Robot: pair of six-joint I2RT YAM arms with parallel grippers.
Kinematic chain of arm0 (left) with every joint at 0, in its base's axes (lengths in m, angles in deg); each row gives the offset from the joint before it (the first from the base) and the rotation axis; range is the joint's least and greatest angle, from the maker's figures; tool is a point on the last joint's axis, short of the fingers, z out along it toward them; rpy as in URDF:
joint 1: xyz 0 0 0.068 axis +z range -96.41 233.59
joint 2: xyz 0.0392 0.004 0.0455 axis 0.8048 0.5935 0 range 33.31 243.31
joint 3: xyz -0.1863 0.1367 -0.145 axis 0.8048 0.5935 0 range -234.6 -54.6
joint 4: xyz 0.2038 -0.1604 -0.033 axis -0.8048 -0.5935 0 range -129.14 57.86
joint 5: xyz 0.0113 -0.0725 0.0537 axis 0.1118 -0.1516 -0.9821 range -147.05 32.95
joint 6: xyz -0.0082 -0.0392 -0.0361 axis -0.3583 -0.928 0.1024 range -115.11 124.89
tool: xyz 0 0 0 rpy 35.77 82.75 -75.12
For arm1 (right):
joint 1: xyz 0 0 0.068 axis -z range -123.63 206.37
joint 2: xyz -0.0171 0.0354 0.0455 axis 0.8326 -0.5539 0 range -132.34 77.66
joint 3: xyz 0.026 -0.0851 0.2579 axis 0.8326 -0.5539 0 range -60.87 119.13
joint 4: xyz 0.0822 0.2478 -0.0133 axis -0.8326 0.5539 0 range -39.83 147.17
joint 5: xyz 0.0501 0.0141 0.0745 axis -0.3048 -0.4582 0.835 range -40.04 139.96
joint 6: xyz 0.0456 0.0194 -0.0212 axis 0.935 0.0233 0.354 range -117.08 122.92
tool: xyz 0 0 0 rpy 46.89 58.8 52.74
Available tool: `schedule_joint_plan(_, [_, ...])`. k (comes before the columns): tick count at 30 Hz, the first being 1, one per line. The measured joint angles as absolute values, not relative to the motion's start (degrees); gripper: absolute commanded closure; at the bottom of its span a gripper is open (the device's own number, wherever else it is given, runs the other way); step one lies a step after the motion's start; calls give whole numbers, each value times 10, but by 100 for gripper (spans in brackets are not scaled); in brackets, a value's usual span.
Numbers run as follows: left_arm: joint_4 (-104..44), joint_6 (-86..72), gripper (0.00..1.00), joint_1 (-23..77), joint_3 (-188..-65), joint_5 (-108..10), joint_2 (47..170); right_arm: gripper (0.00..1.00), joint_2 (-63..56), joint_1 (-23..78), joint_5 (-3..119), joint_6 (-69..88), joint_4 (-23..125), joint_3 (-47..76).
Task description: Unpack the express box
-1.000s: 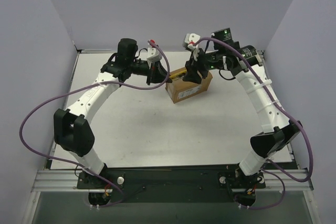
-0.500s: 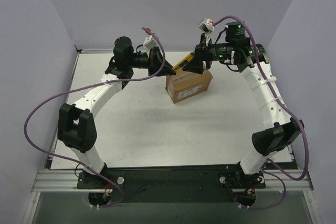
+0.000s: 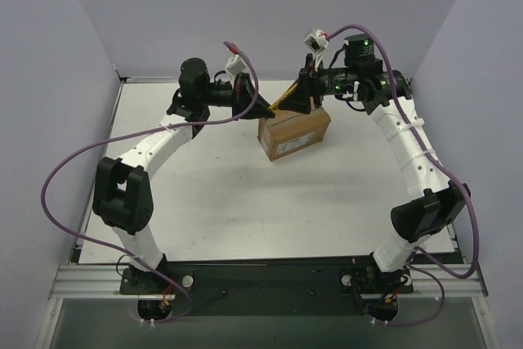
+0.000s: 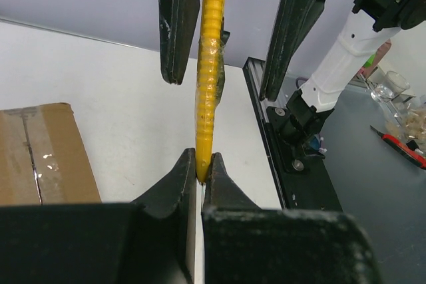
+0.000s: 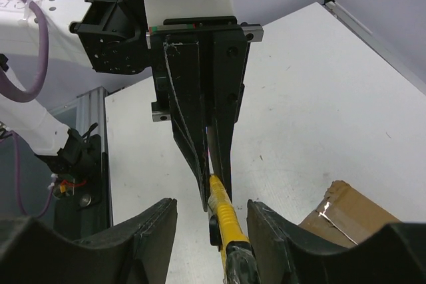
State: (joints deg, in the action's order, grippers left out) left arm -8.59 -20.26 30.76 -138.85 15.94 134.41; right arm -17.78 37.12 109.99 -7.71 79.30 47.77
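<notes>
The express box (image 3: 294,135) is seen taped shut on the surface (image 3: 204,194) just by the claws, so nothing is unpacked yet, while a yellow tool (image 4: 208,84) is pinched at its tip by the left claw (image 4: 202,164) and the right claw (image 5: 212,207) is spread around it.

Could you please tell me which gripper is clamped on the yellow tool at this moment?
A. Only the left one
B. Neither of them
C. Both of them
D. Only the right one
A: the left gripper pinches the yellow tool at its tip, while the right gripper has its fingers apart on either side, with gaps showing.
</notes>
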Motion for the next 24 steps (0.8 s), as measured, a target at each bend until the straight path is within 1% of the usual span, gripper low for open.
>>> schedule_joint_plan(6, [-82,-213,100,307,-1391,162,1345,59,-178,367,1100,-76,791,473])
schedule_joint_plan(12, [-79,-219,100,304,-1395,168,1346,79,-178,363,1099,-78,790,473])
schedule_joint_plan(13, [-79,-219,100,304,-1396,170,1346,86,-178,361,1099,-79,791,473])
schedule_joint_plan(16, [-79,-219,100,304,-1397,175,1347,97,-178,361,1099,-90,792,473])
schedule_joint_plan(17, [-79,-219,100,304,-1397,178,1347,100,-178,360,1098,-94,793,473])
schedule_joint_plan(19, [-80,-218,100,304,-1397,180,1348,100,-178,359,1098,-105,797,471])
schedule_joint_plan(20, [-80,-216,92,304,-1397,181,1350,100,-178,359,1097,-109,799,470])
schedule_joint_plan(21, [-83,-213,79,304,-1397,180,1351,100,-178,359,1094,-111,800,469])
schedule_joint_plan(23, [-98,-199,59,305,-1397,168,1352,100,-177,363,1080,-109,798,463])
schedule_joint_plan(24, [-113,-190,58,305,-1397,149,1352,100,-175,365,1067,-105,791,456])
